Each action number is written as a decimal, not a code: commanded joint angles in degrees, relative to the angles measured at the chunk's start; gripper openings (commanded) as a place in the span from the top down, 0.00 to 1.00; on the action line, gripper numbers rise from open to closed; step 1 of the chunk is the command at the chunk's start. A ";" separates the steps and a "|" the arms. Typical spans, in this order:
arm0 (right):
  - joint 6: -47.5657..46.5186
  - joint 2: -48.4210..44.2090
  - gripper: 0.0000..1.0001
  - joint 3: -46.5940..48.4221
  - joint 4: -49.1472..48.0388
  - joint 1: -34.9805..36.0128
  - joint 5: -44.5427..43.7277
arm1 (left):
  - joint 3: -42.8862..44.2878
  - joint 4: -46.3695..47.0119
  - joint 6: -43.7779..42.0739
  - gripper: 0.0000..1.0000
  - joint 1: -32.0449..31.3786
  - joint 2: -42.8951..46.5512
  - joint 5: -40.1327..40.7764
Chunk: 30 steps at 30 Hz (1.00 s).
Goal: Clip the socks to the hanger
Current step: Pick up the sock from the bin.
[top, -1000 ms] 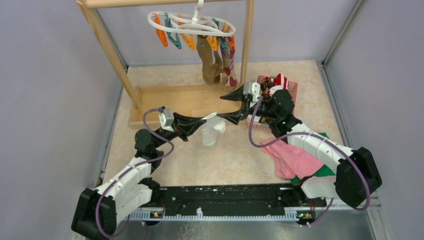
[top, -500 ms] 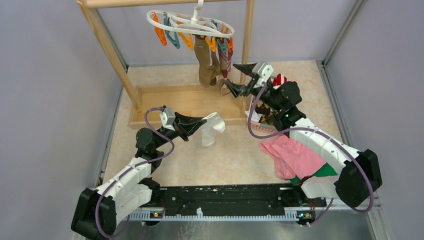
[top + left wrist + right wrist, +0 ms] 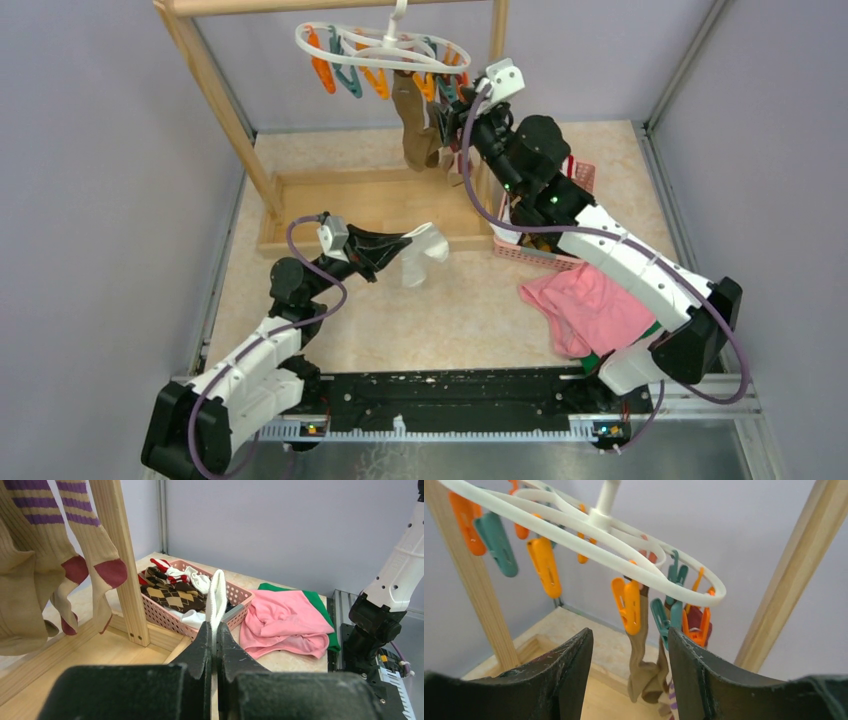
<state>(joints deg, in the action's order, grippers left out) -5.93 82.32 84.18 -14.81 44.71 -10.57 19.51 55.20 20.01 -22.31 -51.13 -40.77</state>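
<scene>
The left gripper (image 3: 214,632) is pinching a white sock (image 3: 217,597) below the hanger (image 3: 574,543), ready for clipping, while the right gripper (image 3: 629,636), half-open and empty, is framing its orange clip (image 3: 628,605), seemingly to squeeze it.

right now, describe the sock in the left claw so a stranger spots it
Start at the wooden rack; just in front of its base, the left claw pinches a sock. It is plain white, while those on the hanger are brown and striped.
</scene>
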 commanded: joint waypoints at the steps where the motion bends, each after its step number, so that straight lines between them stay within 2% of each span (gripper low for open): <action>1: 1.85 2.42 0.45 6.67 8.79 1.17 -12.10 | 0.62 1.75 -0.28 1.00 -0.44 1.12 0.91; 5: 1.82 4.43 0.48 10.21 13.07 1.17 -14.93 | 0.79 1.70 -0.40 1.00 -0.43 1.18 0.96; 9: 1.08 7.06 0.53 14.16 17.25 1.21 -14.21 | 0.71 1.77 -0.48 1.00 -0.46 1.06 1.10; 14: -0.43 9.95 0.54 17.67 18.60 1.25 -14.80 | 0.71 1.53 -0.75 1.00 -0.45 1.14 1.22; 30: -8.84 15.84 0.51 22.68 13.57 3.47 -20.51 | 0.53 0.20 -2.14 1.00 -0.45 2.42 2.49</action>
<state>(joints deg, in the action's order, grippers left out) -11.07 97.19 102.98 2.68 47.05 -27.38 19.49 54.74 19.20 -22.55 -50.09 -39.09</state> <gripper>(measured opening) 0.489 0.023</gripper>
